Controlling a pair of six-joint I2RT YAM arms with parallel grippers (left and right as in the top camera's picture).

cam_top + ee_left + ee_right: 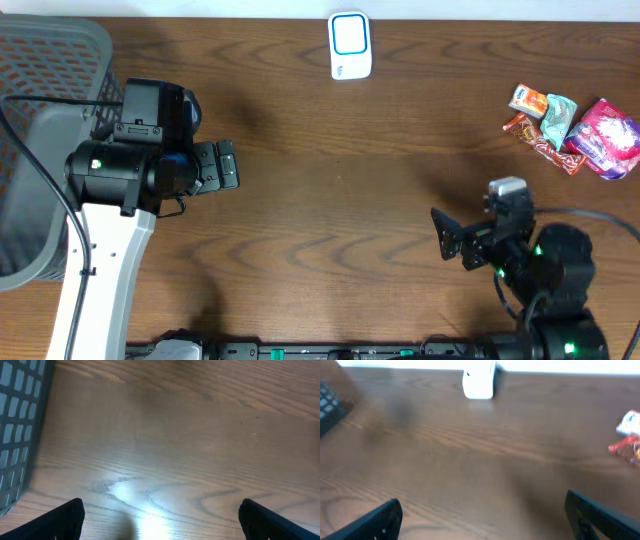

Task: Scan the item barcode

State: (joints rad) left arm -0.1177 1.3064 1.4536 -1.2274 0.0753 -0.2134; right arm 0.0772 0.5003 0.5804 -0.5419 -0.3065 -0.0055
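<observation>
1. Arms: two. Both are rising from the near edge of the desk. The left arm is showing a white link. The right arm is black, and green indicator lights are glowing on both.

2. End effectors: two. The left end effector is hanging over bare wood just beside the basket, pointing mostly down at the desk. Its fingers are standing wide apart and are holding nothing; in the left wrist view only wood grain is lying between them. The right end effector is hanging over the near right part of the desk. Its fingers are likewise spread fully and are carrying nothing, as the right wrist view is confirming.

3. Basket: one. A grey mesh basket is occupying the left edge of the desk.

4. Items: four. They are lying in one touching cluster at the far right, well apart from both end effectors: an orange-and-white packet, a teal packet, a red-brown packet and a pink packet. No barcode is legible at this size.

5. Scanner: one. A white scanner with a blue-framed face is standing at the far edge, near the centre, well apart from the packets.

6. Surface: the desk is dark brown wood with bold grain, and glare is reflecting in the left wrist view.

7. Room: a pale strip is running beyond the far edge; its nature cannot be told.
</observation>
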